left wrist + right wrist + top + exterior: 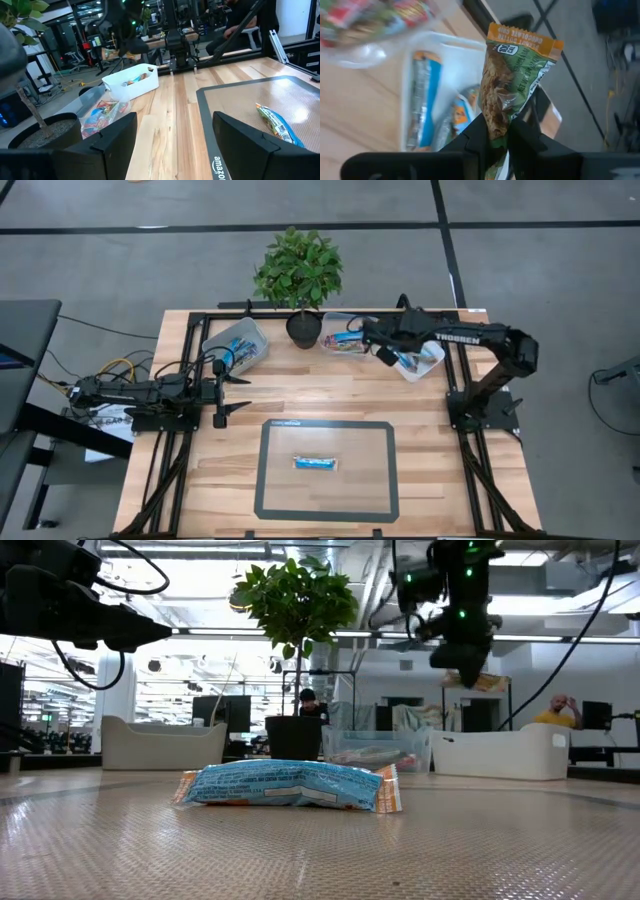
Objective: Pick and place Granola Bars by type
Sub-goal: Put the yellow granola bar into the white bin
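A blue granola bar (315, 464) lies flat on the dark-framed mat (275, 490), also seen in the low view (290, 785). My right gripper (385, 355) hangs above the white bin (428, 365) at the far right, shut on an orange-and-green granola bar (517, 70). Blue bars (422, 100) lie in that bin. A clear bin (345, 340) beside it holds red and green bars (102, 112). My left gripper (225, 395) waits open at the table's left, with nothing between its fingers (117, 137). My right gripper pinches the orange-and-green bar between its two fingers at the bar's lower end (496, 131). The rest of the wrapper sticks out past the fingertips, its orange end (525, 37) farthest out. The fingers slant downward. The bar hangs clear above the white bin (478, 680).
A potted plant (300, 275) stands at the far middle between the bins. Another white bin (237, 345) with bars sits at the far left. The mat lies near the table's front edge. People show in the room beyond the table.
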Tool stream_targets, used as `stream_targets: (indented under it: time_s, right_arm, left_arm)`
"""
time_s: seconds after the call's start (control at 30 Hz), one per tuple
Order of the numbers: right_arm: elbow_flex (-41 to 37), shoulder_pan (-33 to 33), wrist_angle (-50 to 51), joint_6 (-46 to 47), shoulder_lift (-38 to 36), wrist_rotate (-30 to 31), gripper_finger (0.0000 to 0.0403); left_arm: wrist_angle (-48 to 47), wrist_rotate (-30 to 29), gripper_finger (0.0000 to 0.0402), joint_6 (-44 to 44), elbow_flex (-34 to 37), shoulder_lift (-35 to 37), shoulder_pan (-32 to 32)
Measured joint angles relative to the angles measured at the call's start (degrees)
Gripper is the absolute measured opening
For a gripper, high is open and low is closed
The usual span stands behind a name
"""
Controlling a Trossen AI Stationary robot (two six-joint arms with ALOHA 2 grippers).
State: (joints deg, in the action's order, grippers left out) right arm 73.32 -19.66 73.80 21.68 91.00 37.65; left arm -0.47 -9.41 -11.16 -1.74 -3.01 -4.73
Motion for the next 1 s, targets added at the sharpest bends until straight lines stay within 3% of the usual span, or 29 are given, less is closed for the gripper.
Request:
stream_targets:
  time_s: [0.33,0.47,0.6,0.87,1.0]
  right_arm:
    - [-10.55,-5.86,-8.21,0.25,-0.35,-0.67,0.0055]
    - [-14.04,-6.62,-14.88,-4.88,-0.33,-5.91,0.0069]
    - [-15.68,-6.71,-18.85,-6.17,-0.34,-10.71,0.0112]
    - [-15.93,-5.67,-19.94,-6.54,-2.01,-10.52,0.0228]
    - [-15.9,-1.84,-22.89,-6.69,-5.71,-10.61,0.0253]
  left_arm:
    - [0.0,0.02,0.0253,0.01,0.0,0.01,0.01]
    - [0.0,0.02,0.0253,0.02,0.0,0.0,0.0]
    - [0.0,0.02,0.0253,0.01,0.0,0.01,0.01]
    - [0.0,0.02,0.0253,0.01,0.0,0.02,0.0]
    - [0.0,0.02,0.0253,0.02,0.0,0.02,0.0]
